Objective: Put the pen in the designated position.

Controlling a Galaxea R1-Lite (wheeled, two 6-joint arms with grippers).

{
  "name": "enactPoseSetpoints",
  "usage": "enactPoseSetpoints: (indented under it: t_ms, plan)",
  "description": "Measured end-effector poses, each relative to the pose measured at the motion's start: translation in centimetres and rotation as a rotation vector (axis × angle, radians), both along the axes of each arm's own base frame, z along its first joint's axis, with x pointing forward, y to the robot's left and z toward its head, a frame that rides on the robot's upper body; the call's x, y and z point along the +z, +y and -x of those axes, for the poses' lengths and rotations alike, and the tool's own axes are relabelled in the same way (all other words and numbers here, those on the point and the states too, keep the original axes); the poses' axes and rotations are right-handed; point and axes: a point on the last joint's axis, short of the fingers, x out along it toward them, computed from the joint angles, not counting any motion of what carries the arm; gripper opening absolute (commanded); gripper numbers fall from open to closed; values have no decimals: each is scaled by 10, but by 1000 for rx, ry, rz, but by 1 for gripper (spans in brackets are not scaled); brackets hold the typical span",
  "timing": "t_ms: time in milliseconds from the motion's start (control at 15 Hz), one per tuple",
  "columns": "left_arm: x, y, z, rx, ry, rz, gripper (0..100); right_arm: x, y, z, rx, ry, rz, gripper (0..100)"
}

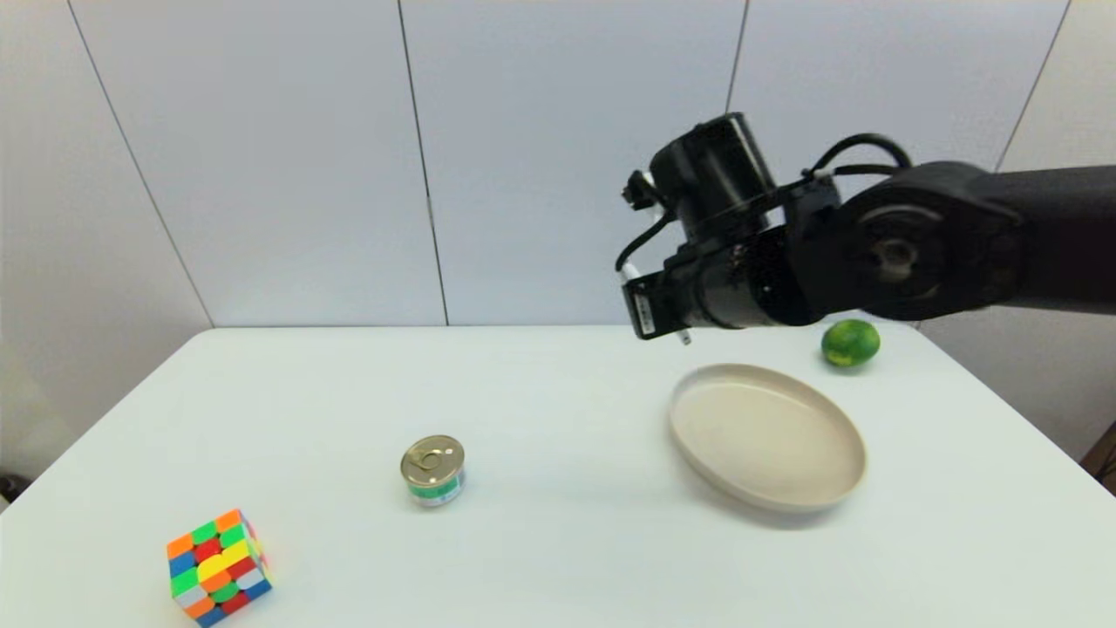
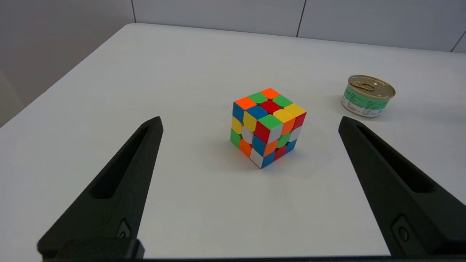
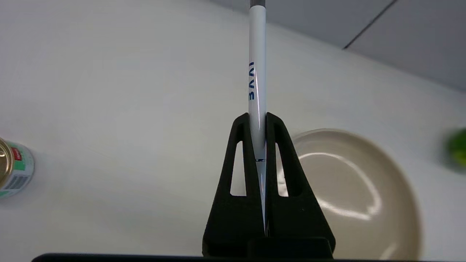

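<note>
White pen (image 3: 257, 72) clamped in raised right tool (image 3: 257, 118), left tool (image 2: 249, 122) spread.

Pen (image 3: 257, 72): blue print, perhaps "BVVI"; can (image 3: 14, 169) label unreadable.

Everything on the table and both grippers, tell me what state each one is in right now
pen: clamped in the right gripper, lifted off the table
right gripper: shut on the pen, raised above the plate's far side
left gripper: open, empty, near the cube
plate: empty, flat on the table
can: upright, lid sealed
cube: scrambled
lime: whole, beyond the plate
</note>
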Motion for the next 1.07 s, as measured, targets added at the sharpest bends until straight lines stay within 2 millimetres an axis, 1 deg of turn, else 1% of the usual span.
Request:
enactPoseSetpoints:
  t_ms: [133, 267, 400, 667, 933, 1067]
  plan:
    - [0, 0, 0, 0, 0, 0, 100, 18, -23, 7, -15, -38, 13, 0]
    - [0, 0, 0, 0, 0, 0, 100, 25, -47, 18, -40, -46, 35, 0]
    - [0, 0, 0, 0, 0, 0, 100, 26, -72, 29, -71, -36, 60, 0]
    - [0, 0, 0, 0, 0, 0, 100, 22, -123, 63, -165, -9, 77, 0]
    - [0, 0, 0, 0, 0, 0, 100, 24, -156, 97, -237, -16, 74, 0]
    - [0, 0, 0, 0, 0, 0, 100, 21, -173, 111, -285, -15, 84, 0]
